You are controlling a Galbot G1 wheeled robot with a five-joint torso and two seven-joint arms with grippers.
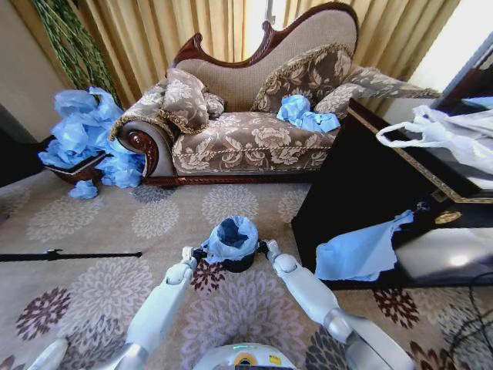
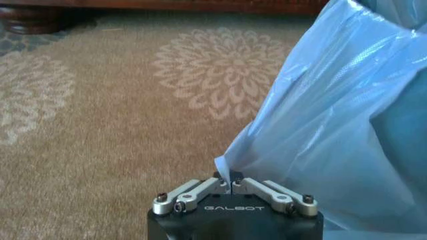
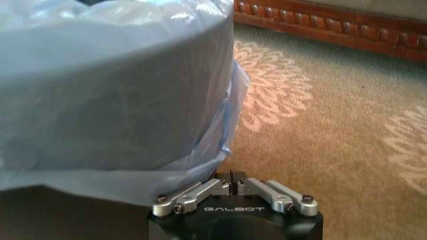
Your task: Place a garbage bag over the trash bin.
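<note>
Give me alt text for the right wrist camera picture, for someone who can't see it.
The right gripper, fingers shut on nothing, is beside the light blue garbage bag pulled down over the side of the trash bin. Beyond lie a floral patterned carpet and a carved wooden sofa base.

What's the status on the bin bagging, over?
Left gripper shut on garbage bag edge, left of trash bin. Right gripper shut and empty at bin's right. Bag draped over the rim, black base showing. Nothing in the way.
</note>
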